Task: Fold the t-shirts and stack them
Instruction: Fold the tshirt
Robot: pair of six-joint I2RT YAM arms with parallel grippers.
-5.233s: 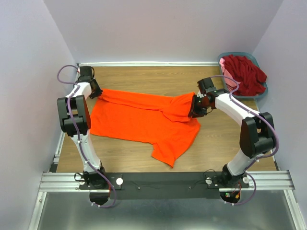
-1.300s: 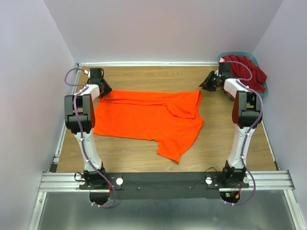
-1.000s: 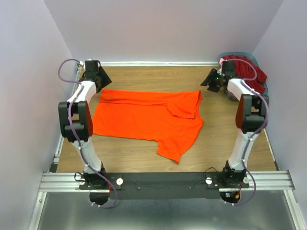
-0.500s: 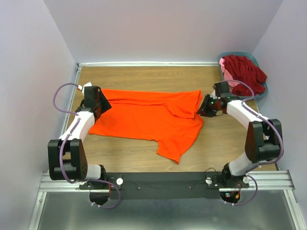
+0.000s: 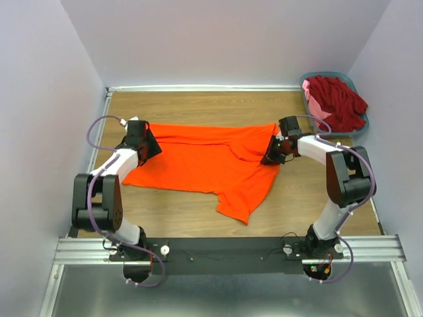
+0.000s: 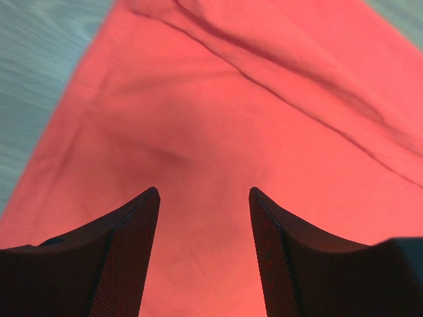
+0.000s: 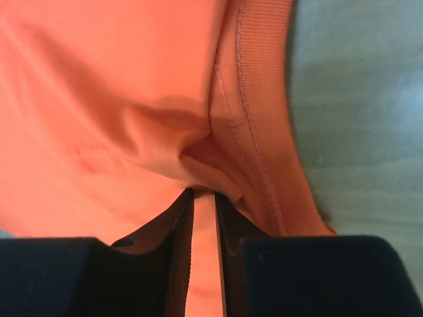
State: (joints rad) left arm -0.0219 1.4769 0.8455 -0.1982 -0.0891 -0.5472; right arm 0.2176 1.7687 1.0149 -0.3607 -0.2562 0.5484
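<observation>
An orange t-shirt (image 5: 198, 165) is spread over the middle of the wooden table (image 5: 198, 105), its long upper edge folded over and one part trailing toward the near edge. In the top view it is flanked by the two arms. The left gripper (image 5: 151, 146) is placed at the shirt's left edge and the right gripper (image 5: 269, 155) at its right edge, beside a flap of cloth that is turned back onto the body of the shirt. In the left wrist view the left gripper (image 6: 205, 195) is seen with its jaws spread wide. Smooth orange fabric (image 6: 231, 119) is visible beneath and between them, and nothing is clamped. A strip of table (image 6: 39, 39) shows at the upper left. In the right wrist view the jaws of the right gripper (image 7: 203, 193) are drawn almost together, and a bunched fold of the orange t-shirt (image 7: 119, 99) is pinched at their tips, right beside a stitched edge band (image 7: 254, 99). Bare table (image 7: 357, 99) is seen to the right of that band. At the far right corner a grey-blue basket (image 5: 334, 74) is set, in which a dark red t-shirt (image 5: 338, 99) is heaped over a pink t-shirt (image 5: 309, 89).
</observation>
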